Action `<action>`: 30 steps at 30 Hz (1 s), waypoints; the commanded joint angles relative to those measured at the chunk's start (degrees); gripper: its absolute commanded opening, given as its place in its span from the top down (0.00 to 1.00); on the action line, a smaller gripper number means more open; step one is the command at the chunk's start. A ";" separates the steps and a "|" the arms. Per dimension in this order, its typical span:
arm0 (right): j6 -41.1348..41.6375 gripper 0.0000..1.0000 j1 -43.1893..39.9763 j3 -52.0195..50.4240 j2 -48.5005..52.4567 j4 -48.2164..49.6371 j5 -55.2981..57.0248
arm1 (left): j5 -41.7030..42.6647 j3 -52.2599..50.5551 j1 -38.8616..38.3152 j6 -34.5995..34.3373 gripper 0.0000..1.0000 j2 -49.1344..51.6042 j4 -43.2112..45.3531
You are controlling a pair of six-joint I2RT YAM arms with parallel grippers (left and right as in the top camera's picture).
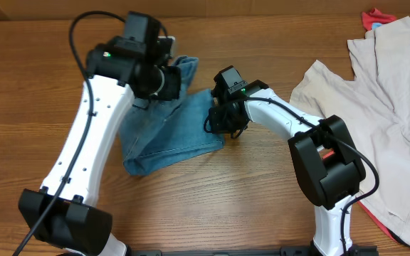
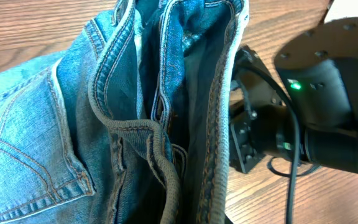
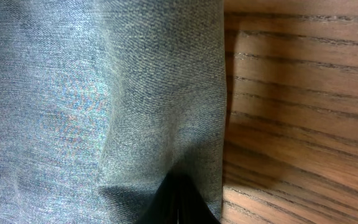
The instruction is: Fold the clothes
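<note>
The light blue jeans (image 1: 169, 131) lie bunched and partly folded on the wooden table, left of centre. My left gripper (image 1: 168, 80) is at their far end, shut on the waistband and holding it up. In the left wrist view the waistband folds and a back pocket (image 2: 104, 124) fill the left and middle of the frame and hide the fingers. My right gripper (image 1: 223, 117) is at the jeans' right edge, shut on a pinch of denim. In the right wrist view the denim (image 3: 104, 93) puckers into the jaws (image 3: 179, 208).
A beige garment (image 1: 383, 107) lies spread at the right side of the table, with a small red cloth (image 1: 376, 16) at the far right corner. The right arm's wrist (image 2: 316, 124) is close beside the jeans. Bare wood (image 1: 226, 192) lies in front.
</note>
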 commanded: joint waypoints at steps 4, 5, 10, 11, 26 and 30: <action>0.24 0.96 0.59 -1.11 1.97 0.15 -0.81 | -3.21 -0.20 -2.45 -3.63 0.96 -0.31 0.09; 0.24 0.96 0.59 -1.11 1.97 0.15 -0.81 | -3.23 -0.26 -2.47 -3.74 0.96 -0.31 0.09; 0.24 0.96 0.59 -1.11 1.97 0.15 -0.79 | -3.19 -1.40 -2.49 -4.22 0.96 -0.31 0.11; 0.24 0.96 0.59 -1.11 1.97 0.15 -0.79 | -3.17 -1.73 -2.49 -4.22 0.96 -0.31 0.11; 0.24 0.96 0.59 -1.11 1.97 0.20 -0.79 | -2.12 -2.40 -2.49 -4.57 0.64 -0.31 1.27; 0.24 0.96 0.59 -1.11 1.97 0.17 -0.79 | -2.05 -2.40 -2.49 -4.59 0.59 -0.31 2.29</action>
